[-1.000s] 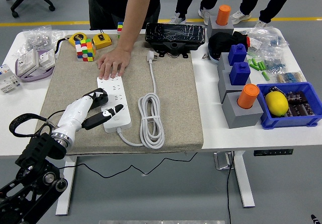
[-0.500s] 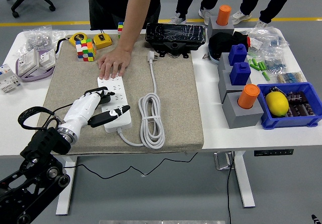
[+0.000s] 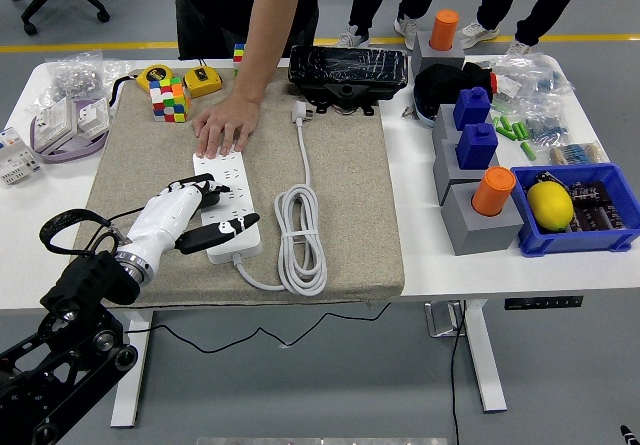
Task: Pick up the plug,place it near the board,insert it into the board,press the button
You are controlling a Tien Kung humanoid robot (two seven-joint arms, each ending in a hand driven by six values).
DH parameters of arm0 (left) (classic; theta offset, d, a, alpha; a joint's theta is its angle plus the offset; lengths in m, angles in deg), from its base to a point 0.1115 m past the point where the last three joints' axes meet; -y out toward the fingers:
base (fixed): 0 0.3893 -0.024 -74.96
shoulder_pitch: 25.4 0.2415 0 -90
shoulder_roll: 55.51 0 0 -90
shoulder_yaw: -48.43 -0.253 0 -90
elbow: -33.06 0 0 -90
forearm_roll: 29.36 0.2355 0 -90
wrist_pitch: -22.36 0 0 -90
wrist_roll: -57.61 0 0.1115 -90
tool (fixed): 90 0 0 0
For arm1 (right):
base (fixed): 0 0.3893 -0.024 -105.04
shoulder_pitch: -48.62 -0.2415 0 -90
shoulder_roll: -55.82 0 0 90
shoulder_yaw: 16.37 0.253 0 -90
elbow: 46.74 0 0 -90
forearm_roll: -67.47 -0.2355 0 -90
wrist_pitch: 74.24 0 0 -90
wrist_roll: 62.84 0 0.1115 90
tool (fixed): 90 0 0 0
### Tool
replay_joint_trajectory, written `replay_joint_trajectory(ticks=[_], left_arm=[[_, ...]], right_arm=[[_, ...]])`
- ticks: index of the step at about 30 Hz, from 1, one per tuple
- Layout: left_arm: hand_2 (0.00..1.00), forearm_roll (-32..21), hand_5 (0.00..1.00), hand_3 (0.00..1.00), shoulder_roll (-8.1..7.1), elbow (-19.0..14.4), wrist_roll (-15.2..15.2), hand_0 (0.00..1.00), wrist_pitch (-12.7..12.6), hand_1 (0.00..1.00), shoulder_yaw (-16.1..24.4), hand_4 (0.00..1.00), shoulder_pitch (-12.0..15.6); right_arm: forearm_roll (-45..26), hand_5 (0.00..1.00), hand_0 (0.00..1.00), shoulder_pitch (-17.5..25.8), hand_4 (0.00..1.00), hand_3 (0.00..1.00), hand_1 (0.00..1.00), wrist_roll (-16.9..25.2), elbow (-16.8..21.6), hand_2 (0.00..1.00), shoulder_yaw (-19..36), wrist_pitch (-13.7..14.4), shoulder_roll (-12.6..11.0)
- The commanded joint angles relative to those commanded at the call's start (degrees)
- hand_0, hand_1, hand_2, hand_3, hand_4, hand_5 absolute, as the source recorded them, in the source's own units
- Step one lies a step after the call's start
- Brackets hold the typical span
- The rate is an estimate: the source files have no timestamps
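Note:
A white power strip lies on the beige mat, its cable coiled to the right. The white plug rests on the mat at the far end of that cable, beside the strip's far end. My left hand is at the strip's near end. Its thumb lies across the strip's front and its fingers touch the left edge. The hand is spread and holds nothing. A person's hand presses flat on the strip's far end.
A Rubik's cube and yellow tape measures stand at the mat's far left. A black wrapped box sits behind the plug. Right of the mat are grey and blue blocks and a blue bin holding a lemon.
My left arm has pushed forward and slightly right, bringing the hand higher along the strip's near end. The person's hand, the plug and the cable have stayed put.

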Motion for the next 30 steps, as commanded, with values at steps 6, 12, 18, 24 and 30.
replay_joint_trajectory(ticks=[6, 12, 18, 24, 30], left_arm=[[0.838, 1.89, 0.998, 0.825, 0.0, -3.87, 0.39, 0.962, -1.12, 0.894, 1.73, 0.998, 0.24], [0.77, -2.98, 0.503, 0.882, 0.29, -10.62, 3.19, 0.683, -2.09, 0.751, 2.29, 0.959, 1.27], [0.473, -1.4, 0.153, 0.896, 0.31, -15.95, 0.34, 0.327, 2.51, 0.392, 0.56, 0.719, 1.65], [0.235, 5.08, 0.003, 0.883, 0.26, -15.06, -2.88, 0.234, 11.05, 0.134, -1.71, 0.55, 0.25], [0.146, 9.24, 0.002, 0.889, 0.41, -11.99, -4.41, 0.185, 19.31, 0.053, -1.54, 0.626, -0.25]], right_arm=[[-0.12, 0.998, 0.822, -0.15, 0.998, 0.763, 0.726, 0.04, 0.0, 0.716, -0.06, 0.02, -0.07], [-0.26, 0.998, 0.822, -0.14, 0.998, 0.763, 0.726, 0.01, 0.0, 0.717, -0.06, 0.03, -0.06], [-0.41, 0.998, 0.822, -0.15, 0.998, 0.763, 0.726, 0.03, 0.0, 0.717, -0.14, 0.01, -0.05], [-0.48, 0.998, 0.823, -0.34, 0.998, 0.763, 0.726, 0.1, 0.0, 0.717, -0.17, 0.02, -0.09], [-0.48, 0.998, 0.822, -0.34, 0.998, 0.763, 0.726, 0.06, 0.0, 0.717, -0.13, 0.03, -0.1]])
